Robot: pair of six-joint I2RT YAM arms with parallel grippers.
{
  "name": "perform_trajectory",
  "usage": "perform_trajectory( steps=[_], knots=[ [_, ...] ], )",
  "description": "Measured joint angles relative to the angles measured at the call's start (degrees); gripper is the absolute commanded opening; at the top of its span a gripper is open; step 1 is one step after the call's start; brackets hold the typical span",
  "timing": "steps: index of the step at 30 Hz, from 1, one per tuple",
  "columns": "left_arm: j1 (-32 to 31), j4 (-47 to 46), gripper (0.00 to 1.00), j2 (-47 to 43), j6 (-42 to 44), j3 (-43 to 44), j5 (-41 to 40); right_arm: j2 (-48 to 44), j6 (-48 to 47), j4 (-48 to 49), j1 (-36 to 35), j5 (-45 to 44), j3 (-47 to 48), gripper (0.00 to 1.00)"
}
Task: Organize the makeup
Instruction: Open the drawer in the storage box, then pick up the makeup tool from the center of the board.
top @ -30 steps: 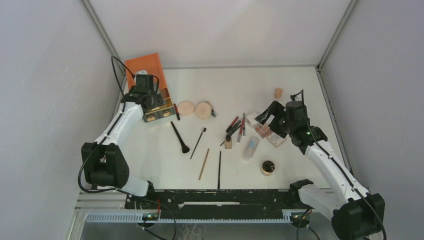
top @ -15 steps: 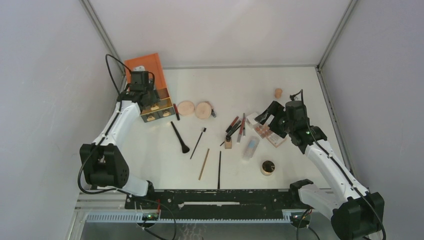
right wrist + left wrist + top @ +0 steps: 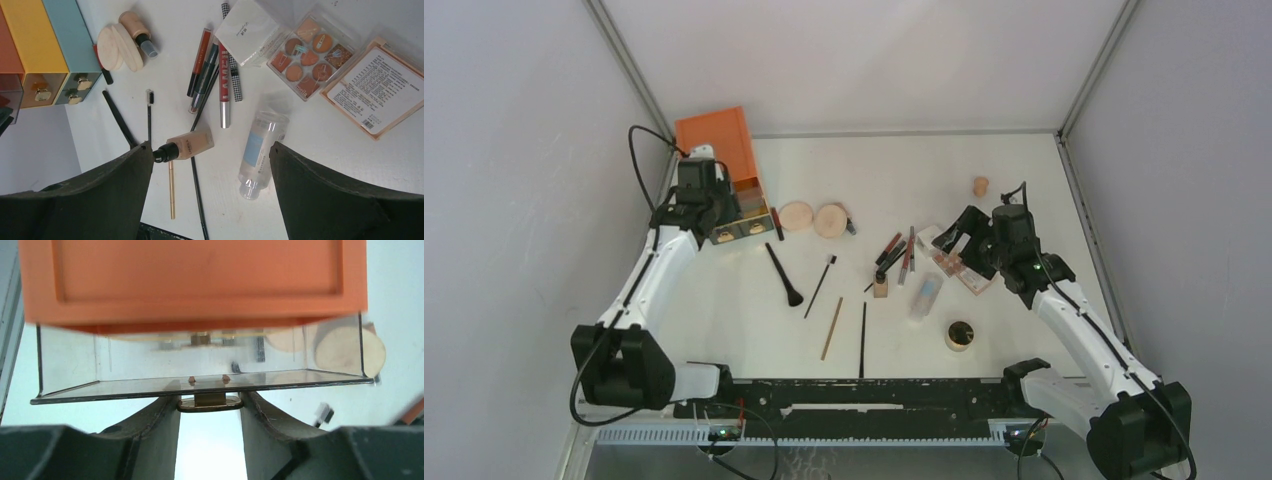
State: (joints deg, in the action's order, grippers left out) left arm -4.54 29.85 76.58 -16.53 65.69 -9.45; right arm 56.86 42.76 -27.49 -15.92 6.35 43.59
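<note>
The makeup lies scattered mid-table: two round tan compacts (image 3: pixel 796 216), a black brush (image 3: pixel 782 273), a wooden pencil (image 3: pixel 832 327), a black pencil (image 3: pixel 863 338), red pencils (image 3: pixel 904 255), a foundation bottle (image 3: pixel 187 146), a clear tube (image 3: pixel 260 150), a reddish-pan palette (image 3: pixel 310 55) and a small jar (image 3: pixel 960 335). My left gripper (image 3: pixel 210 415) is shut on the brass handle (image 3: pixel 210 402) of the clear drawer (image 3: pixel 200 382), which is pulled out of the orange box (image 3: pixel 719 135). My right gripper (image 3: pixel 210 160) is open and empty, hovering above the palette.
The orange box stands at the back left by the wall, with yellow and teal drawers (image 3: pixel 50 50) shut. A tan printed card box (image 3: pixel 377 90) lies by the palette. A small tan sponge (image 3: pixel 980 186) sits at the back right. The arm rail runs along the near edge.
My left gripper has moved left and nearer with the drawer handle, sliding the clear drawer out. The right arm has barely shifted.
</note>
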Motion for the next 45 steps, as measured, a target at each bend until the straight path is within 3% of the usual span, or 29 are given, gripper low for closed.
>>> perform_trajectory(
  steps=[15, 17, 19, 21, 27, 31, 37, 42, 45],
  knots=[
    [-4.0, 3.1, 0.37, -15.4, -2.3, -12.3, -1.2, 1.4, 0.0, 1.5, -1.2, 0.2, -0.7, 0.93],
    [-4.5, 3.8, 0.49, -16.9, -2.6, -13.1, -1.4, 1.5, 0.0, 1.7, -1.2, 0.2, -0.8, 0.93],
    [-4.8, 4.7, 0.84, -18.0, -2.9, -13.4, -1.5, 1.6, 0.1, 2.2, -1.2, 0.3, -0.8, 0.93],
    [-5.1, 5.9, 0.99, -18.7, -2.9, -13.4, -1.0, 1.9, 0.1, 2.5, -1.4, 0.3, -0.8, 0.93],
    [-5.7, 11.3, 1.0, -19.5, -2.9, -11.3, -0.8, 2.1, 0.2, 3.0, -1.6, 0.7, -0.8, 0.93],
    [-7.4, 17.9, 1.0, -20.2, -2.5, -3.4, -1.0, 1.8, 0.2, 3.2, -1.6, 0.7, -0.8, 0.93],
    [-24.1, 21.5, 1.0, -19.6, -2.4, 14.4, -10.1, 0.0, -0.3, 3.4, -1.6, -0.2, -0.7, 0.94],
    [-33.9, 20.0, 1.0, -15.6, -2.4, 16.2, -14.9, -0.4, -1.7, 2.7, -1.6, -3.1, 1.2, 0.94],
    [-38.2, 17.4, 0.93, -9.2, -2.3, 16.1, -15.0, -2.1, -2.7, 1.9, -1.6, -5.4, 1.7, 0.94]
  ],
)
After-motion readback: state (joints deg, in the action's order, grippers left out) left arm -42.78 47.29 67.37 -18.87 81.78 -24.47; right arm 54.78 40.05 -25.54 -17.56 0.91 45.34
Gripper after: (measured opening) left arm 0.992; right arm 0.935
